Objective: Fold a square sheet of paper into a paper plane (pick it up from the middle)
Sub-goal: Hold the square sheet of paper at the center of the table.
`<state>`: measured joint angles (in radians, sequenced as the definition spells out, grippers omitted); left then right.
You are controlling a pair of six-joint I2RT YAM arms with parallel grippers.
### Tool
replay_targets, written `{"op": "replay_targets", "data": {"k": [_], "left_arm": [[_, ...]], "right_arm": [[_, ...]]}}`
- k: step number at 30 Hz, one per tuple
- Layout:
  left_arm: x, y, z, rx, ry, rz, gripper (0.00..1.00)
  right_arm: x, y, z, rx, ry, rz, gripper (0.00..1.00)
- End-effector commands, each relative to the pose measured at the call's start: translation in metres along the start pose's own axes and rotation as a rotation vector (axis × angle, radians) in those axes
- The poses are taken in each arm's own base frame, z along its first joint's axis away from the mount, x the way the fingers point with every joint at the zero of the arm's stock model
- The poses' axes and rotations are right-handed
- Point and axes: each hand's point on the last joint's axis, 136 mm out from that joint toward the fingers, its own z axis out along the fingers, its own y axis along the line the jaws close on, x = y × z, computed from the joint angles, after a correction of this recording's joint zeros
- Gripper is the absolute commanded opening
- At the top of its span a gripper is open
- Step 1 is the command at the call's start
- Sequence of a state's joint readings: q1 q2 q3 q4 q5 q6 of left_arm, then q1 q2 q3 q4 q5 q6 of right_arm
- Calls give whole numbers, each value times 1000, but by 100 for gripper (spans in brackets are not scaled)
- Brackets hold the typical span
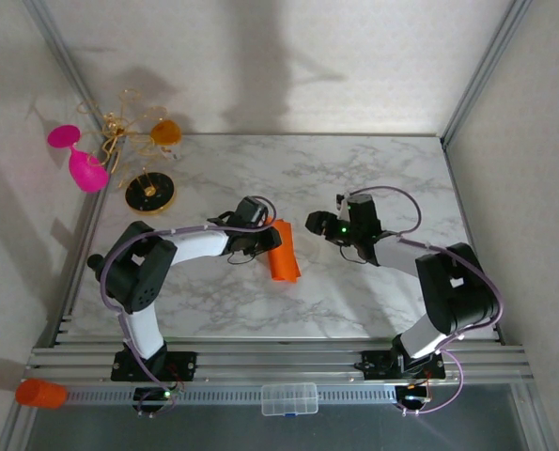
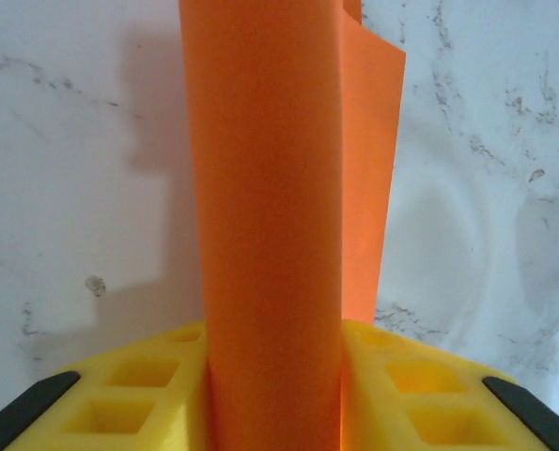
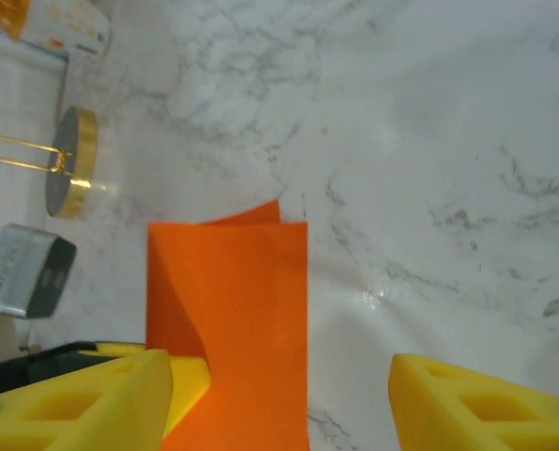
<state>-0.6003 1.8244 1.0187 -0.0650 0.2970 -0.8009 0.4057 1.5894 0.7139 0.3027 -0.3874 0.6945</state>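
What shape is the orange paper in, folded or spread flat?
Folded. The paper shows two layers, one edge peeking out behind the other, and the left tool pinches it as a narrow strip.

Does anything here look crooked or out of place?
The folded bright orange paper sheet in the left claw looks askew: a back layer's corner pokes past the front. A pink plastic goblet hangs upside down on the gold stand, far left.

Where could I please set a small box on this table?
The table is bare at back right, behind the right arm, and along the near strip between the arm bases. The middle is crowded: left gripper, right gripper and orange paper. The back-left corner holds the pink goblet and gold stand.
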Motion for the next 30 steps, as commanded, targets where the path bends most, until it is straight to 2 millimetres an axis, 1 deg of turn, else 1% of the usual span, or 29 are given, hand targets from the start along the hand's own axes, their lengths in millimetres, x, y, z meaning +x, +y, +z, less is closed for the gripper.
{"op": "replay_targets", "data": {"k": [1, 3, 6, 10, 13, 18, 24, 30], "left_arm": [[1, 23, 7, -80, -8, 10, 33], [2, 26, 8, -94, -9, 6, 33], [0, 29, 8, -112, -19, 8, 31], [0, 32, 8, -125, -24, 14, 30], [1, 32, 10, -122, -19, 20, 29], [2, 31, 10, -119, -13, 40, 29], [1, 31, 10, -119, -15, 51, 28], [-2, 26, 5, -106, -27, 45, 29]], "right_arm": [[11, 4, 12, 14, 62, -48, 58], [16, 6, 20, 28, 88, -70, 52], [25, 5, 31, 55, 125, -89, 41], [35, 8, 43, 48, 170, -105, 28], [44, 11, 52, 47, 208, -124, 22], [57, 10, 66, 62, 259, -129, 16], [66, 8, 77, 77, 295, -133, 14], [79, -8, 82, 151, 329, -106, 14]]}}
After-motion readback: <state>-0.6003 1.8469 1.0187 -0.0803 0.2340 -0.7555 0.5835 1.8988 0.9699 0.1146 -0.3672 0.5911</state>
